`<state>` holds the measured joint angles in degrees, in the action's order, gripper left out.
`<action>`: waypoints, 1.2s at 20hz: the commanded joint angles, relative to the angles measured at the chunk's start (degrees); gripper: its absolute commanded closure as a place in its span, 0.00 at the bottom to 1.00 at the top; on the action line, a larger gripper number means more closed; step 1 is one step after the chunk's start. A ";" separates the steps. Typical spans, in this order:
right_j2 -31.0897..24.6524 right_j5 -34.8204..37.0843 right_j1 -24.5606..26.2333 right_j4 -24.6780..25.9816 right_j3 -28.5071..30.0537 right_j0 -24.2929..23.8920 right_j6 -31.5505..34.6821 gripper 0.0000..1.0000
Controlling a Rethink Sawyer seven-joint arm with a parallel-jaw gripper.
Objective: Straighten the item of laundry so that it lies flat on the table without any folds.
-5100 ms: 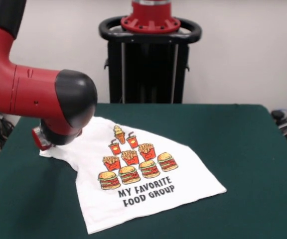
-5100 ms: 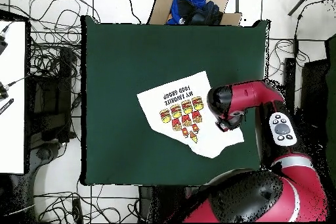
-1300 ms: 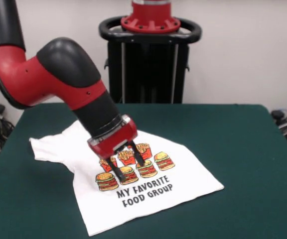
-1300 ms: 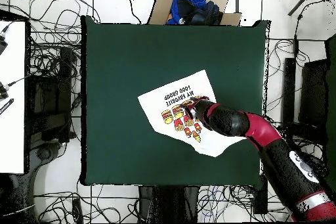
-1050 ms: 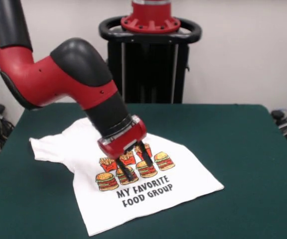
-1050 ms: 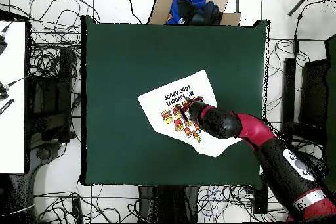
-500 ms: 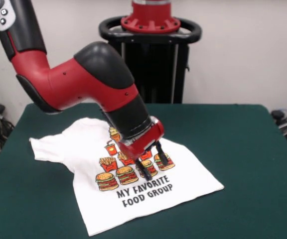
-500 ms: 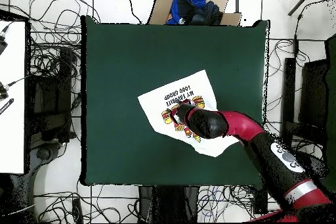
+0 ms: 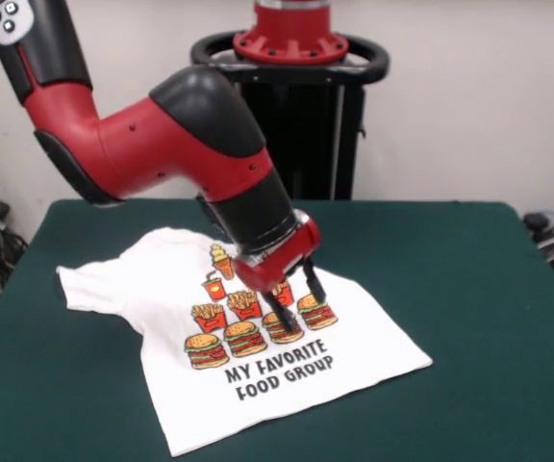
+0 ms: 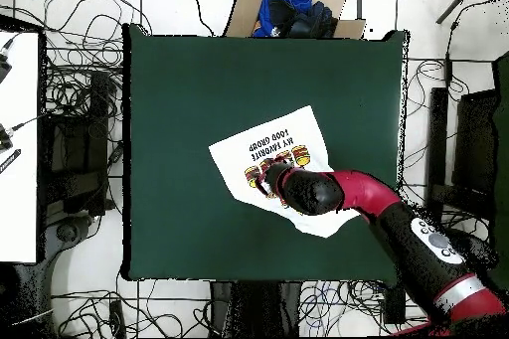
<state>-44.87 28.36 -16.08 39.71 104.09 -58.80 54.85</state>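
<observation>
Claw (image 9: 296, 302), spread w/ nothing held, tips down over burger print of T-shirt (image 9: 248, 358), which lies mid green surface (image 9: 469, 289), 1 sleeve bunched, likely poised to press and smooth.

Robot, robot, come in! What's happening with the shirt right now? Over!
Gripper open, jaws down over the burger print. Shirt mostly spread on the table, one sleeve rumpled. Nothing in the way.

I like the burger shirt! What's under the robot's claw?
The gripper hangs open over the shirt, above its burger pictures. The arm covers the pictures from overhead.
</observation>
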 commanded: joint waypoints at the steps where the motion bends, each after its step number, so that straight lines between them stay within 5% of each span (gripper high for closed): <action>1: 6.34 14.64 -6.18 0.08 -0.78 4.82 -2.04 0.00; 11: 11.81 23.36 -12.17 3.70 -0.90 8.40 0.06 0.00; 24: 15.84 19.22 -6.82 4.73 -4.24 11.28 2.50 0.00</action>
<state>-33.92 46.86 -26.12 40.36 104.19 -50.04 54.85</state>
